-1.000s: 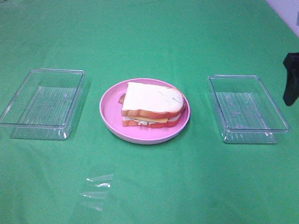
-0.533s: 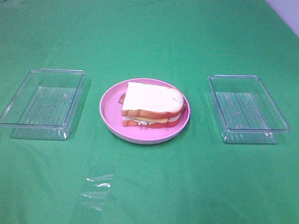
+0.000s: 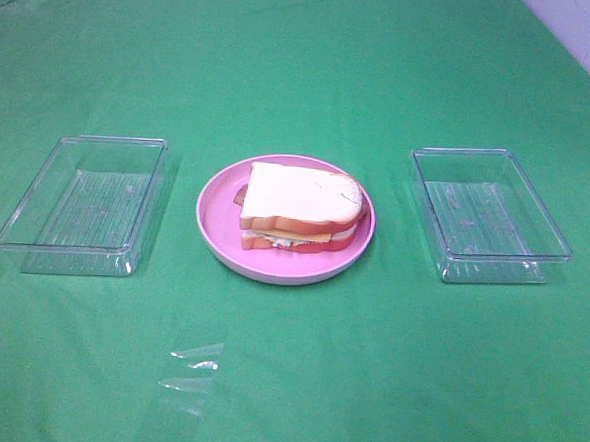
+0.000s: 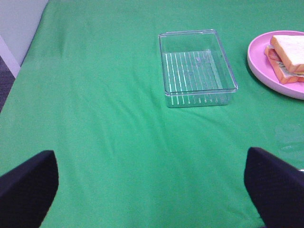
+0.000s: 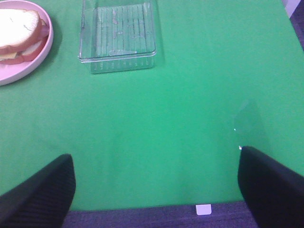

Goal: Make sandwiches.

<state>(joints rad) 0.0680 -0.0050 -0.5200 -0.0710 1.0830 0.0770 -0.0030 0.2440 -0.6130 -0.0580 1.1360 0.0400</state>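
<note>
- The sandwiches sit as one assembled stack on the round pink plate, at the centre of the high view; a white bread slice with orange-brown crust lies on top, and yellow cheese and reddish filling show at the stack's front edge.
- The stack sits toward the 3 o'clock side of the plate, leaving bare pink rim at 9 o'clock.
- A clear plastic tray stands at 9 o'clock from the plate, apart from it; a second clear tray stands at 3 o'clock, also apart. Both show only their ribbed floors.
- A scrap of clear film lies on the cloth at about 7 o'clock from the plate.
- The surface is covered edge to edge by a green cloth with soft creases; a pale wall shows past its far corners.
- The left hand hovers over bare cloth near the surface's edge, its two dark fingers spread wide, released, touching and holding nothing.
- The right hand hangs over the near edge of the cloth, fingers likewise wide apart, released, gripping nothing.
- Neither hand appears in the high view.
</note>
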